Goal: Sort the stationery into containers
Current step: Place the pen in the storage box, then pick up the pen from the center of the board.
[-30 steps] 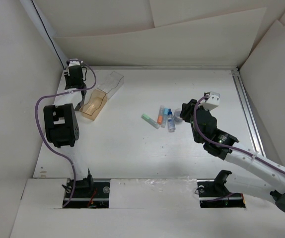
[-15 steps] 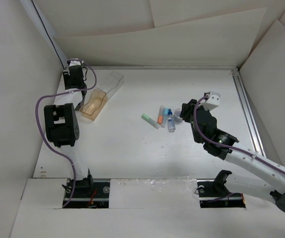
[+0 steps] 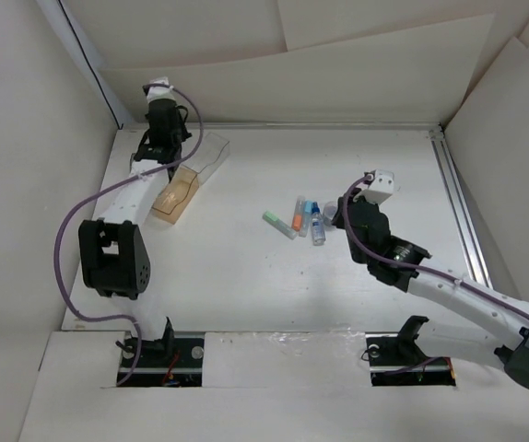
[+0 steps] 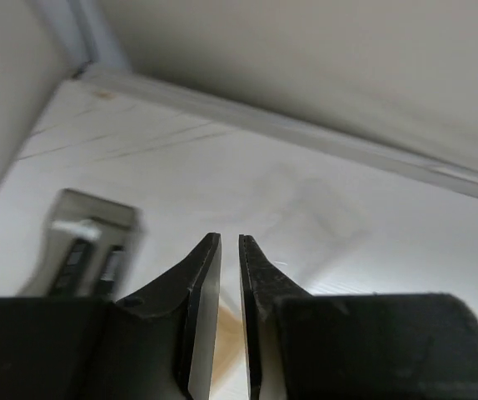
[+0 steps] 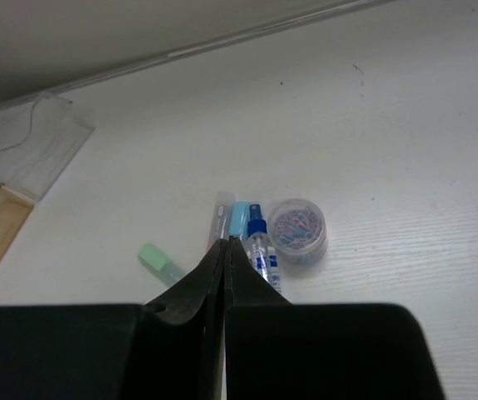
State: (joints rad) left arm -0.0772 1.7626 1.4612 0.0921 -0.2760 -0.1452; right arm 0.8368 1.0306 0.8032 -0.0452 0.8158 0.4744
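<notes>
Several markers lie side by side mid-table: a green one [image 3: 278,224], an orange one [image 3: 297,214] and a blue one [image 3: 307,214], with the blue-capped bottle [image 3: 317,226] beside them. My right gripper [image 3: 340,214] is shut and empty, just right of them; in its wrist view [image 5: 225,242] the tips point at the blue marker [image 5: 239,218] and bottle [image 5: 260,246]. The amber bin [image 3: 174,195] and the clear bin [image 3: 206,152] stand at the back left. My left gripper [image 3: 157,158] hovers by them, empty, jaws a narrow slit apart [image 4: 230,237]. The dark grey bin [image 4: 89,246] shows only there.
A round clear tub of coloured paper clips [image 3: 330,210] stands against the bottle, also in the right wrist view [image 5: 298,231]. White walls close the back and sides. A metal rail [image 3: 458,203] runs along the table's right edge.
My left arm has swung from the far-left corner towards the back and right, over the bins. My right wrist has shifted slightly left. The stationery has not moved.
</notes>
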